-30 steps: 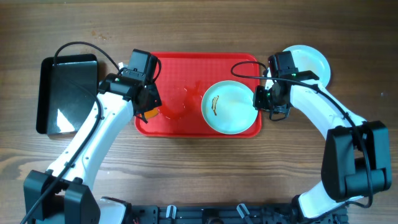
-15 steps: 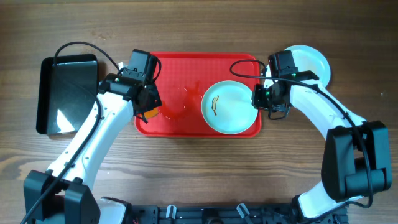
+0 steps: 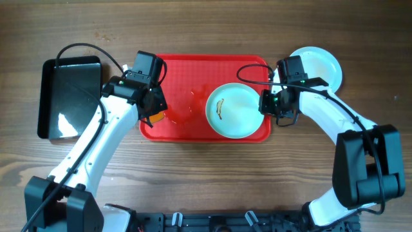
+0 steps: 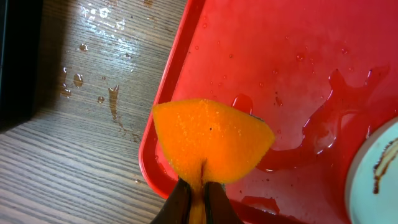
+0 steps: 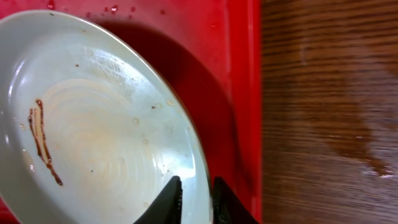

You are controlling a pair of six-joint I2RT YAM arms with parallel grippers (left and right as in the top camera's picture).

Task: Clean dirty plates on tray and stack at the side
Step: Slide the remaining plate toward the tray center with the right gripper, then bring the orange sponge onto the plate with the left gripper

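Two plates show from above. The dirty plate [image 3: 235, 113] lies on the right half of the red tray [image 3: 193, 71], with a dark sauce streak [image 3: 221, 108] on its left part. The second plate [image 3: 320, 64] sits on the wooden table [image 3: 206, 167] just off the tray's far right corner, partly under my right arm. My right gripper [image 3: 266, 105] is at the dirty plate's right rim. My left gripper [image 3: 154, 111] hangs over the tray's near left corner with the orange sponge [image 3: 157, 118]. A black tray [image 3: 69, 96] lies apart on the left.

From my left wrist, the left gripper [image 4: 194, 194] is pinched tight on the orange sponge [image 4: 211, 140], which fans out over the red tray's rim [image 4: 163, 99]. Water [image 4: 323, 118] pools on the tray, droplets [image 4: 93, 99] dot the table, and the dirty plate [image 4: 379, 180] shows at the lower right edge.

From my right wrist, the right gripper [image 5: 196, 183] is nearly closed on the dirty plate [image 5: 106, 130], one finger inside its rim and one outside. The streak [image 5: 40, 140] runs along the plate's left side. A dark shadow falls on the tray [image 5: 244, 93] beside the gripped edge.
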